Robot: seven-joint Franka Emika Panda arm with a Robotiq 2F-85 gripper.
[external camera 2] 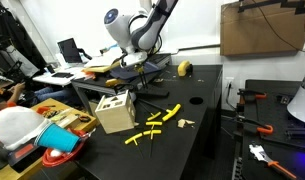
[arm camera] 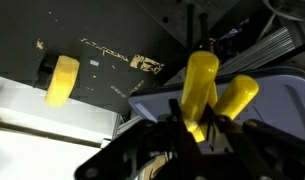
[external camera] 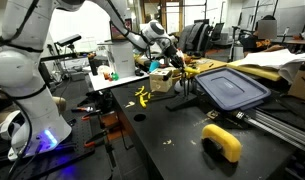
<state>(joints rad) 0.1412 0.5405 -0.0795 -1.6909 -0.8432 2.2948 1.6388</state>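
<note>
Yellow and gripped so high, the stick wants a slow, level wrist, we judge, lest it pivot in the grip. It rises up-frame from the lower middle of the wrist view, where our tool is clenched on its handle, a second yellow piece just right of it, gripped or not we cannot tell. Beyond lie the grey-blue lid, the black tabletop and, upper left, a yellow block.
</note>
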